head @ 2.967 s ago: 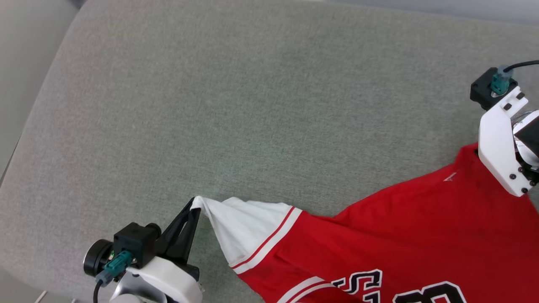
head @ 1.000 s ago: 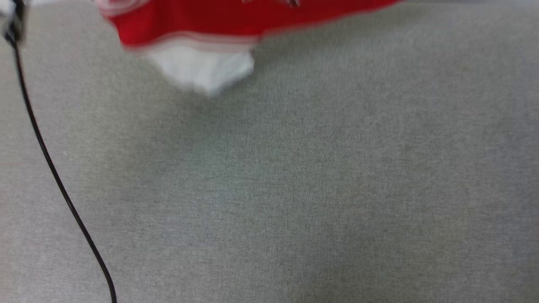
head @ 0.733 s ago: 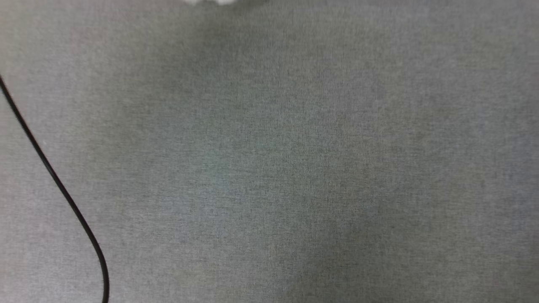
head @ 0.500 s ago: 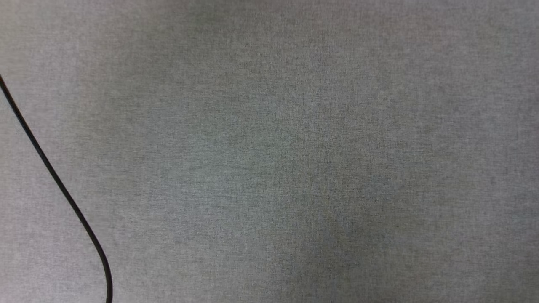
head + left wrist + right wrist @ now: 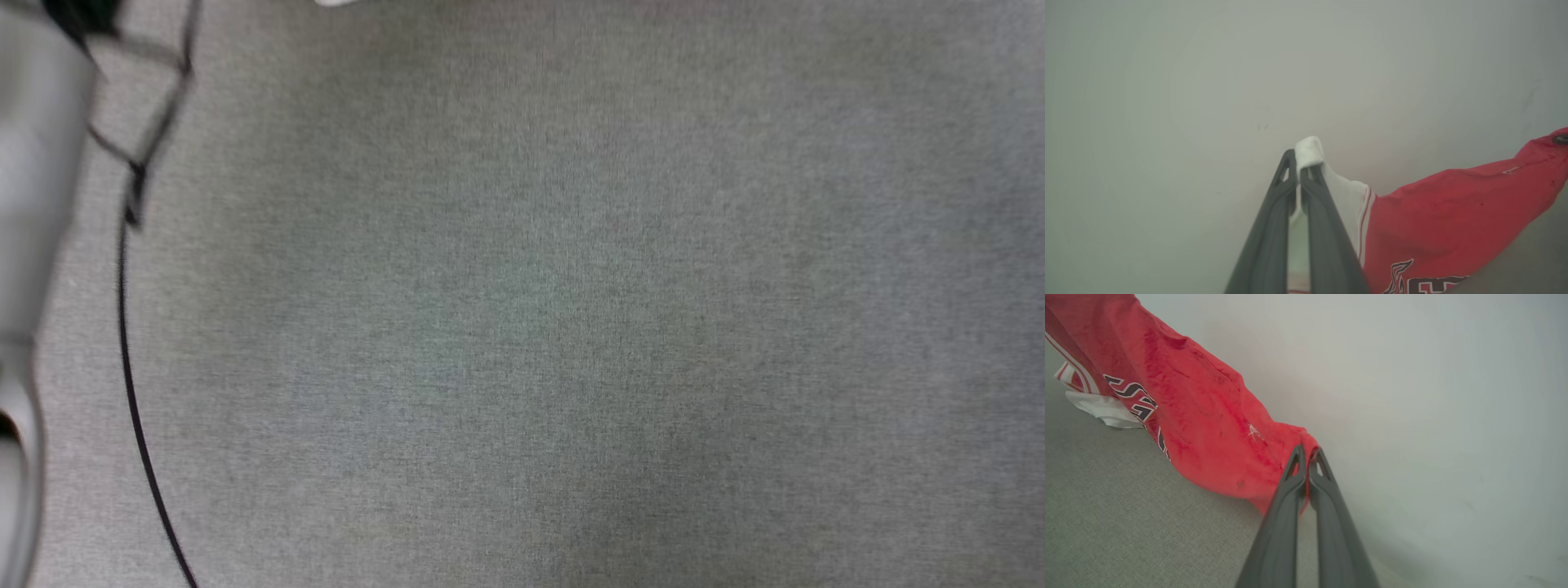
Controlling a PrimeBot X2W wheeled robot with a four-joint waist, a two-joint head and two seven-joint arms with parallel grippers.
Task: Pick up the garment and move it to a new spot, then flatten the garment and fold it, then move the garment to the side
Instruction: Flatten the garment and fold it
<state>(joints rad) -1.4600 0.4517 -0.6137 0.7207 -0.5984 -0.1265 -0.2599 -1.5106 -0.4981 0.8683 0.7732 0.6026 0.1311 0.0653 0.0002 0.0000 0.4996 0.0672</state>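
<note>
The garment (image 5: 1445, 212) is a red jersey with a white sleeve and black white-outlined letters. In the left wrist view my left gripper (image 5: 1300, 161) is shut on the tip of its white sleeve, with the red body stretching off to the right. Over in the right wrist view, my right gripper (image 5: 1307, 455) is shut on a red edge of the garment (image 5: 1208, 416). From there the cloth stretches up to the left, and its white sleeve rests on the grey surface (image 5: 1126, 522). A white sliver (image 5: 335, 2) shows at the head view's top edge.
The head view looks down on the grey fabric surface (image 5: 571, 327). A blurred pale forearm (image 5: 33, 204) runs along its left edge, and beside it a black cable (image 5: 131, 392) runs downward. A pale wall (image 5: 1208, 81) stands behind the lifted cloth.
The head camera has swung, so the garment left its picture at the top. Since half a second ago a blurred pale forearm has come in at the left edge.
</note>
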